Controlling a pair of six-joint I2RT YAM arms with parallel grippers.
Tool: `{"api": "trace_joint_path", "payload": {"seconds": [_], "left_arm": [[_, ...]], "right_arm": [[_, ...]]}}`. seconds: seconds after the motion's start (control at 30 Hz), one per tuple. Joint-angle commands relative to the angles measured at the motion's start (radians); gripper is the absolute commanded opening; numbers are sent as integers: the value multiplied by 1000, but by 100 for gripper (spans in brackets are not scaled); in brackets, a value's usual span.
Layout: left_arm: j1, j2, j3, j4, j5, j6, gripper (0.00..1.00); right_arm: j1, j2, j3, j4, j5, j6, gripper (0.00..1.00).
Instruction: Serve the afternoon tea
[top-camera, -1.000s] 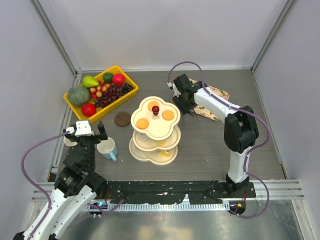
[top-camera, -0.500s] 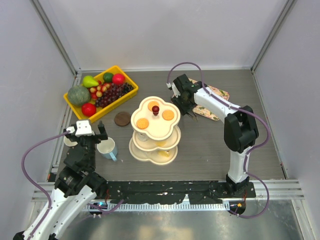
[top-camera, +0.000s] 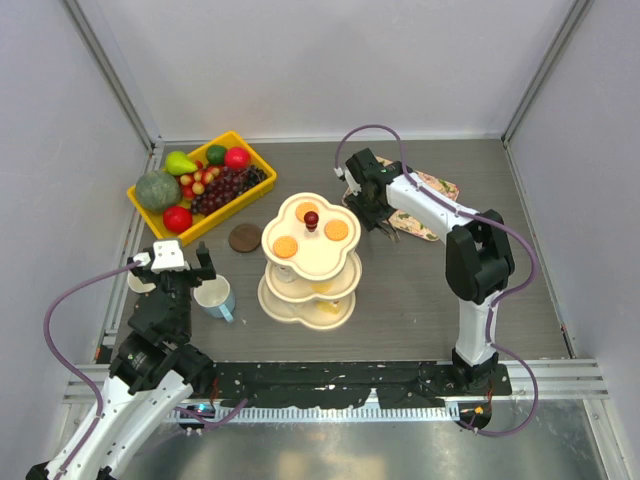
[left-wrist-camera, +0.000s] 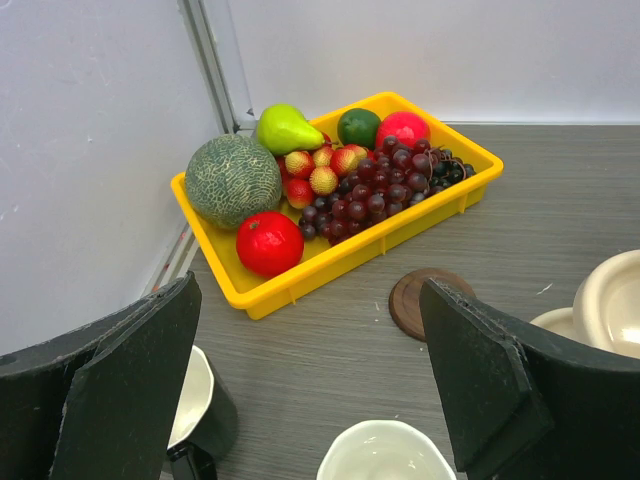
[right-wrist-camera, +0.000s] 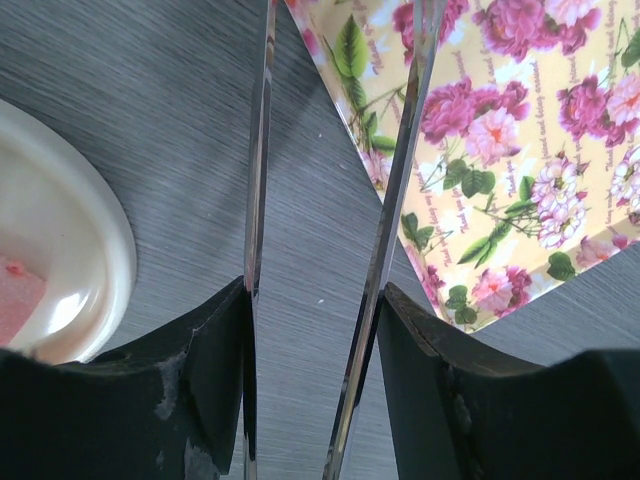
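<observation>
The cream three-tier stand (top-camera: 318, 262) with a red knob (top-camera: 311, 217) is at the table's centre, with three orange biscuits (top-camera: 285, 247) on its top tier. My left gripper (top-camera: 185, 268) is open above the pale blue mug (top-camera: 214, 297), which shows as a white rim (left-wrist-camera: 390, 455) in the left wrist view. The dark mug (left-wrist-camera: 200, 410) stands just left of it. My right gripper (top-camera: 377, 215) is between the stand and the floral tray. It is part open around metal tongs (right-wrist-camera: 258, 150), whose blades point at the table. A pink pastry (right-wrist-camera: 15, 295) lies on the stand's lowest tier (right-wrist-camera: 100, 250).
A yellow bin of fruit (top-camera: 150, 205) stands at the back left. A brown coaster (top-camera: 244, 237) lies between the bin and the stand. The floral tray (top-camera: 432, 190) lies at the back right, partly under my right arm. Walls close in the back and both sides.
My right gripper has shifted very slightly with the tongs beside the stand. The left arm and the mugs have not moved.
</observation>
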Motion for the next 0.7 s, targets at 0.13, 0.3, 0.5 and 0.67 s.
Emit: {"api": "trace_joint_path", "payload": {"seconds": [0.13, 0.3, 0.5, 0.67], "left_arm": [[6, 5, 2, 44, 10, -2, 99], [6, 3, 2, 44, 7, -2, 99], [6, 3, 2, 44, 7, 1, 99], [5, 0, 1, 44, 7, 1, 99]], "right_arm": [[-42, -19, 20, -15, 56, 0, 56], [-42, -27, 14, -4, 19, -2, 56], [-42, -18, 18, 6, -15, -14, 57], [-36, -7, 22, 5, -18, -19, 59]]}}
